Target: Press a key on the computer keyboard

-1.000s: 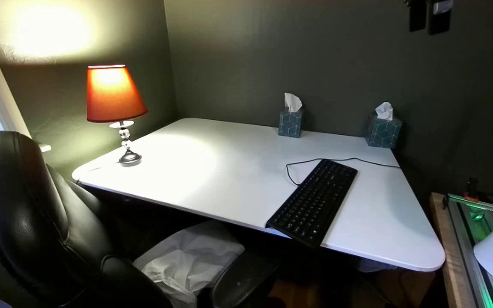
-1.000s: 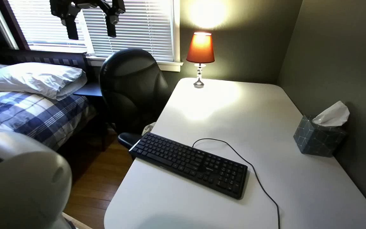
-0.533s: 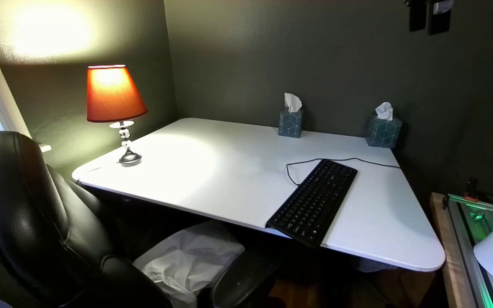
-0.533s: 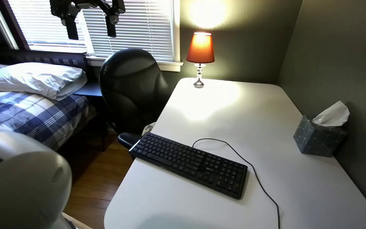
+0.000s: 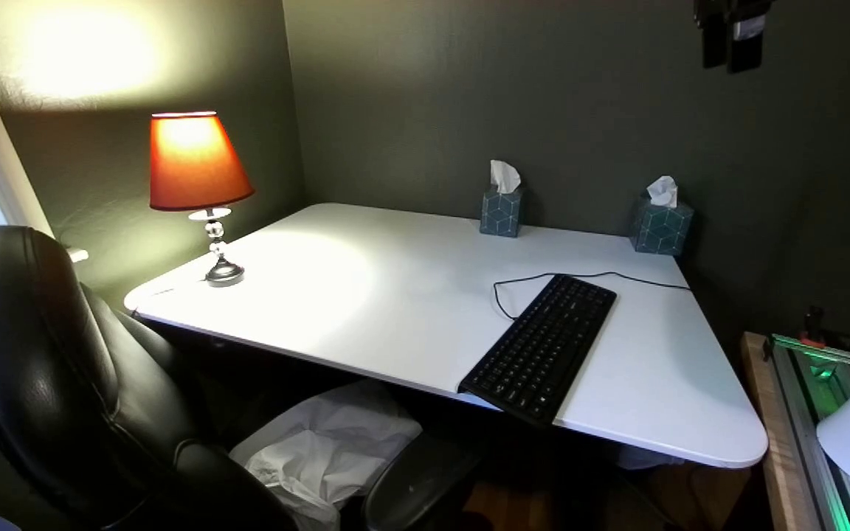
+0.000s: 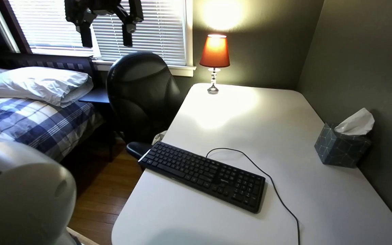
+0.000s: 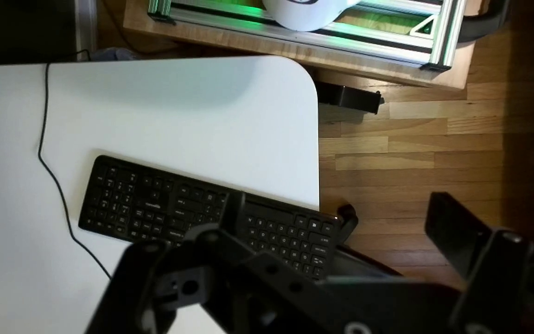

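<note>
A large white desk (image 5: 395, 280), rounded at the corners, extends along both long sides of the black computer keyboard (image 6: 203, 176), one end of which overhangs the desk's edge. The gripper (image 6: 107, 46) hangs well above desk level, open air between, jaws wide apart.

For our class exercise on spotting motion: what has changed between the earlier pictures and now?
In an exterior view, the open gripper has shifted down and toward the picture's right; nothing was grasped or released. The keyboard, lamp and chair stayed put.
</note>
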Tool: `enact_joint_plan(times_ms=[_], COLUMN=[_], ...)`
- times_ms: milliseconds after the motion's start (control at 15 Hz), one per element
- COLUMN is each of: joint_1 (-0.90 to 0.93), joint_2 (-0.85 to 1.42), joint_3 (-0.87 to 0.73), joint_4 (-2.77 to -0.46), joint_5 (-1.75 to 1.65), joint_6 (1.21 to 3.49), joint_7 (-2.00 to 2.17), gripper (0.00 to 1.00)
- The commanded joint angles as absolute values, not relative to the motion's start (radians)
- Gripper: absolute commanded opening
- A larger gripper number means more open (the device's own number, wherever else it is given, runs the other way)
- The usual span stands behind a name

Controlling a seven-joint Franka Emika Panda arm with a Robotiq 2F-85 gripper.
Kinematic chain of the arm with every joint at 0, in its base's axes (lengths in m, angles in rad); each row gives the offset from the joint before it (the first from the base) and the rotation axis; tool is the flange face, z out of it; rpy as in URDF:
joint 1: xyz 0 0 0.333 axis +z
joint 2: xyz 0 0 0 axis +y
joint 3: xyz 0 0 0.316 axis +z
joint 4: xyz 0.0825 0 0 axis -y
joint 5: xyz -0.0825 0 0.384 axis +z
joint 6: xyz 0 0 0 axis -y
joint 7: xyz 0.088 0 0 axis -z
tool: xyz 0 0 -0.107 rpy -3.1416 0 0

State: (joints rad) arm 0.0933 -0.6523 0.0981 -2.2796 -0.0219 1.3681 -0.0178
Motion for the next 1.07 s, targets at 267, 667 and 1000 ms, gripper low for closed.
enact_joint_plan(times_ms=[267, 667, 1000], joint_1=[-0.028, -0.138, -0.220], joint_2=[-0.682, -0.668, -0.591], joint_3=[-0.028, -0.116, -0.196], joint_4=[-2.479, -2.646, -2.734], joint_5=[0.010, 0.064, 0.132], joint_6=[1.610, 1.883, 2.021], joint_7=[0.080, 0.146, 0.162], gripper=[1.00, 1.00, 1.00])
